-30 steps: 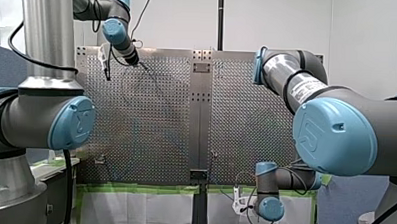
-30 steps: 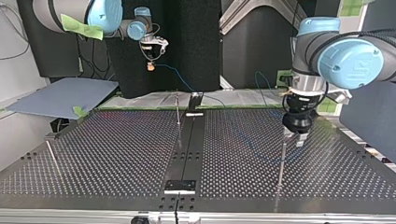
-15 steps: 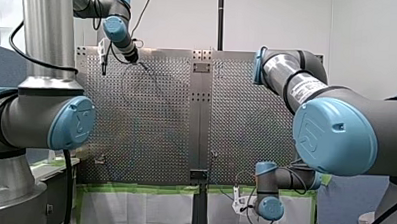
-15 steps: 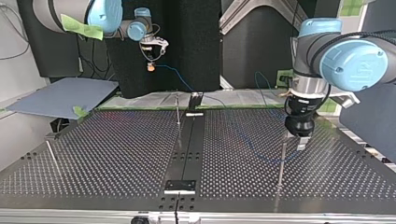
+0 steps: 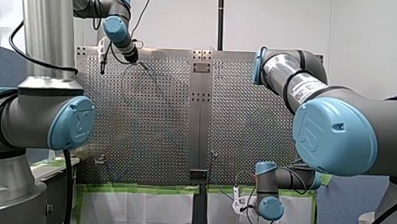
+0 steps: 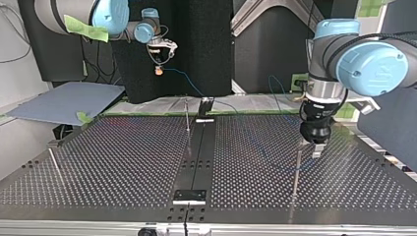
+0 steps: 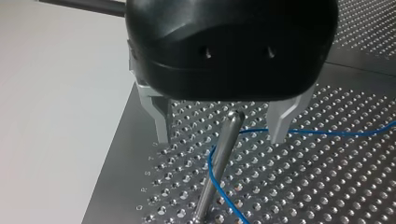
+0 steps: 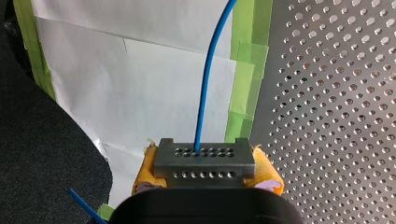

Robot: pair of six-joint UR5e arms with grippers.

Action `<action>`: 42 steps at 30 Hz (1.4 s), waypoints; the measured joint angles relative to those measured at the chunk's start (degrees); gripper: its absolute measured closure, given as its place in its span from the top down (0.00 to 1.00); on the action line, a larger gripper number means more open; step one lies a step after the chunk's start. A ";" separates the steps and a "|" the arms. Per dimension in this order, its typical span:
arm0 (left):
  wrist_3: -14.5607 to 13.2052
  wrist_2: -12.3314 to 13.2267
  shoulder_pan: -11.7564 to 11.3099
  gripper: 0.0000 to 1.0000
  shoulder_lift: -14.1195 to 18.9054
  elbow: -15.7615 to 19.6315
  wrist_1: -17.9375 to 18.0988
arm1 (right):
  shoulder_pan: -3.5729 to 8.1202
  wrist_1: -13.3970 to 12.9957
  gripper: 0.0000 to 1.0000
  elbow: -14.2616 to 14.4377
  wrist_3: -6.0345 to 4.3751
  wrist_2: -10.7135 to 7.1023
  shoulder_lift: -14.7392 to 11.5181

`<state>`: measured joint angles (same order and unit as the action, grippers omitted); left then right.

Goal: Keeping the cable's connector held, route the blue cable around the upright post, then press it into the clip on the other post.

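In the left wrist view my left gripper (image 7: 219, 137) is open, its metal fingers (image 7: 161, 121) either side of the upright post's top (image 7: 232, 122). The blue cable (image 7: 327, 134) runs across the plate behind the post and bends down beside it. The top view shows this gripper (image 6: 317, 147) right above the post (image 6: 296, 169) at the right. My right gripper (image 8: 205, 184) is shut on the grey connector (image 8: 204, 161) between yellow pads, with the cable (image 8: 210, 79) leaving it. It hangs off the table's far side (image 6: 158, 69). A second post (image 6: 187, 120) stands mid-table.
A third thin post (image 6: 55, 167) with a small block at its top stands at the top view's left. A dark centre rail (image 6: 196, 157) splits the perforated table (image 6: 123, 162). Green tape and white sheets (image 5: 133, 207) line the near edge in the front view.
My left gripper has shifted slightly over the post's top, toward the table's far edge in the front view, then held still. The right arm and connector have not moved.
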<state>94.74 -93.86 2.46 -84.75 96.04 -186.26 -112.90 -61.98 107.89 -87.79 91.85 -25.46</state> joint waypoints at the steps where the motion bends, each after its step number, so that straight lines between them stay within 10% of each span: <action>1: -0.29 -0.19 0.14 1.00 0.00 0.00 -0.02 | 0.00 0.03 0.00 0.00 0.01 0.00 0.00; 29: -15.82 -15.07 15.39 1.00 -9.25 -5.16 3.48 | 0.00 0.15 0.00 0.00 -0.03 -0.35 0.01; 42: -18.39 -22.19 19.30 1.00 -14.89 -5.18 8.10 | 0.00 0.19 0.00 0.00 -0.84 -2.64 0.08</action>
<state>76.35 -116.05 21.76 -99.65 90.86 -178.15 -112.90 -61.80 107.89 -88.63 89.21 -25.38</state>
